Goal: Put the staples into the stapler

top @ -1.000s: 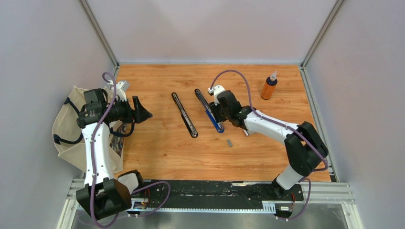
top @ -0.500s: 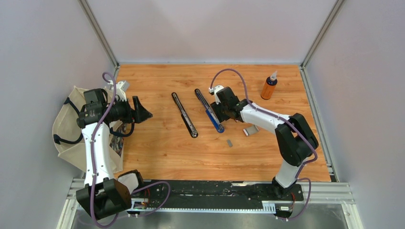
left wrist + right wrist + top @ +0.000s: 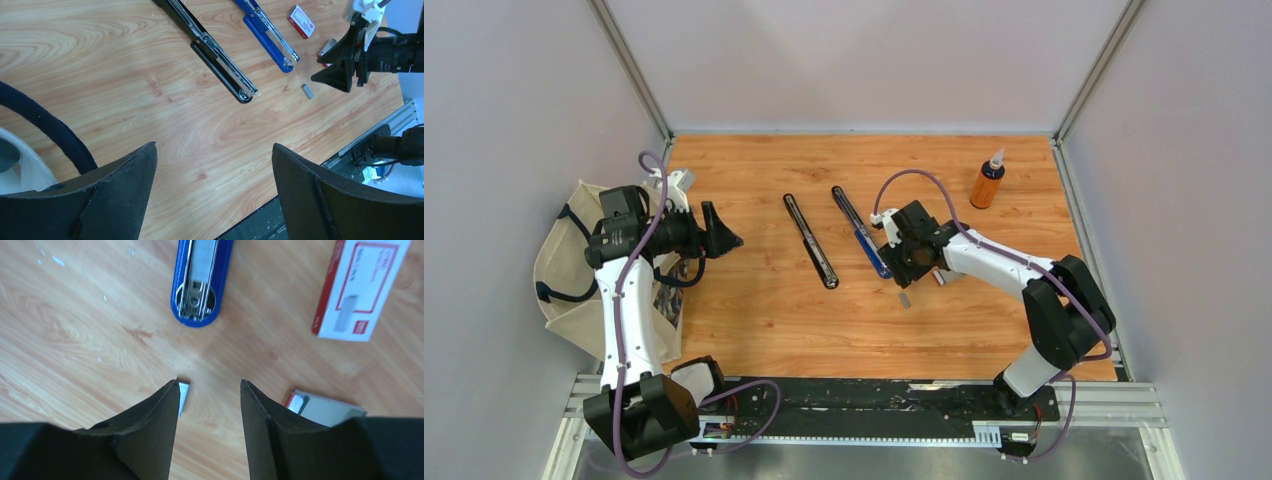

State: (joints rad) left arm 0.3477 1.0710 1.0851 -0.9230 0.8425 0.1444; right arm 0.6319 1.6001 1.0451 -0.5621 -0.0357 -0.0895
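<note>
Right tool (image 3: pixel 209 386) now beside staple strip (image 3: pixel 184 392)

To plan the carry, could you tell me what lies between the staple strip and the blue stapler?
Only bare tabletop; the right wrist view shows the staple strip and blue stapler with nothing between them.

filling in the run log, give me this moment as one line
right gripper: open, by staple strip, nothing held | left gripper: open, empty | blue stapler: opened flat
</note>
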